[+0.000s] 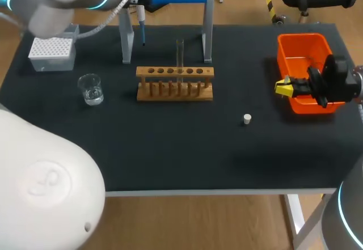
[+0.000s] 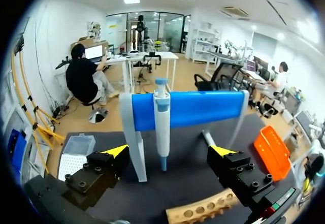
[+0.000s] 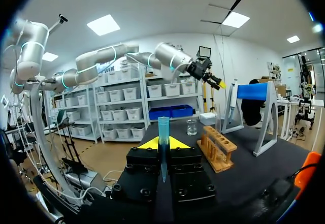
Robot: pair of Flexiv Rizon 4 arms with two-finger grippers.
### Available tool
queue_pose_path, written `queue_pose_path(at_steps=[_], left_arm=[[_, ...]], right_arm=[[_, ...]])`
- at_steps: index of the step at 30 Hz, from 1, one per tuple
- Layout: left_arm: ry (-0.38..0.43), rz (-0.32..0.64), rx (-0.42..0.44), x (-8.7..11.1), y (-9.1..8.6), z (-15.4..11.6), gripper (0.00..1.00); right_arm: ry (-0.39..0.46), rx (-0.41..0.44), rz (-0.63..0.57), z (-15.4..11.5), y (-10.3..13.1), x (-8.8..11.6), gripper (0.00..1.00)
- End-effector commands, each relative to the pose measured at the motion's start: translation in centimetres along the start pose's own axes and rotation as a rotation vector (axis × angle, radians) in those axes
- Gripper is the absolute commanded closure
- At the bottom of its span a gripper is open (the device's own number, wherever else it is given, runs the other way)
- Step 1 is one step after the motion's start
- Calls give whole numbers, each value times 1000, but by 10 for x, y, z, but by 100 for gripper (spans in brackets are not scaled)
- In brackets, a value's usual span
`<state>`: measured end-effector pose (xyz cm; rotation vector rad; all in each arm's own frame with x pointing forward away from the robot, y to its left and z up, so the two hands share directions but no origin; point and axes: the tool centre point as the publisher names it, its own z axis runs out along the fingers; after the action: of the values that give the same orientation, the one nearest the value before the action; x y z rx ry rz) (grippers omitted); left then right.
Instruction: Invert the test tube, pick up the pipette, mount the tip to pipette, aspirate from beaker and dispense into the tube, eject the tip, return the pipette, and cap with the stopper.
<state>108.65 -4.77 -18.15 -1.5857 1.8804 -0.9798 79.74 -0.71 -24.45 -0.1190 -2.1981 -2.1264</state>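
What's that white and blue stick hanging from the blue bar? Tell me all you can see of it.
It is a pipette: a slim white, plastic-looking body with a blue top and blue lower end. It hangs upright on the stand's blue bar. The left gripper is just short of it, fingers open, not touching.
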Motion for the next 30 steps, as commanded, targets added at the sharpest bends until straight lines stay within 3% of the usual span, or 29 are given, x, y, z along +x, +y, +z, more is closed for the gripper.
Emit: queue_pose_path(at_steps=[1, 9, 30], left_arm=[[-103, -10, 12, 9, 0, 3, 0], [-156, -9, 27, 18, -4, 9, 0], [-169, -110, 54, 17, -7, 31, 0]], right_arm=[[2, 2, 0, -1, 0, 0, 100], [2, 2, 0, -1, 0, 0, 100], [2, 2, 0, -1, 0, 0, 100]])
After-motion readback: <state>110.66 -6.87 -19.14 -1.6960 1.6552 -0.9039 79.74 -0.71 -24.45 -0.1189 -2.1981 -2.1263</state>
